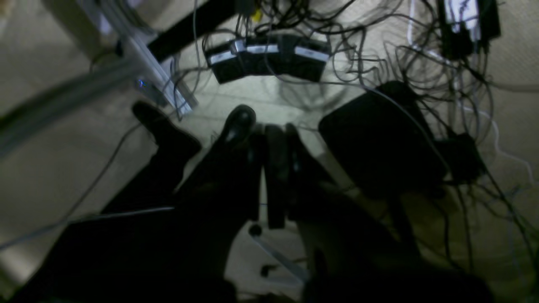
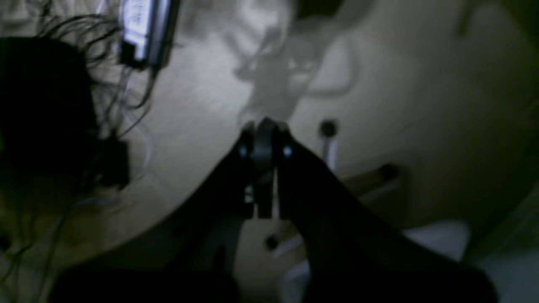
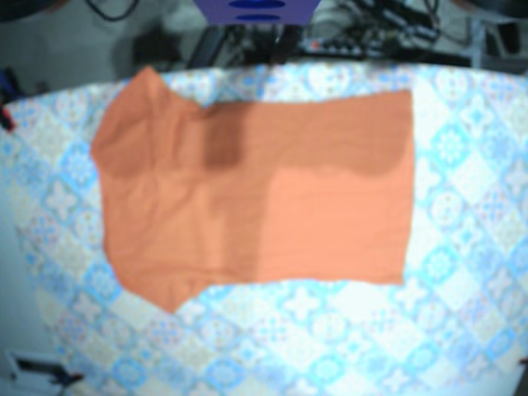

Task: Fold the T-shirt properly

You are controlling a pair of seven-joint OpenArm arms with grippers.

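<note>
T-shirt (image 3: 256, 194) lies spread flat on table (image 3: 462, 313), ready to fold; left gripper (image 1: 273, 139) and right gripper (image 2: 264, 130) hang off-table, both clenched, empty.

Orange T-shirt (image 3: 256, 194) spread flat on table, seemingly unfolded.

orange T-shirt (image 3: 256, 194) flat on tbl (image 3: 462, 289)
</note>
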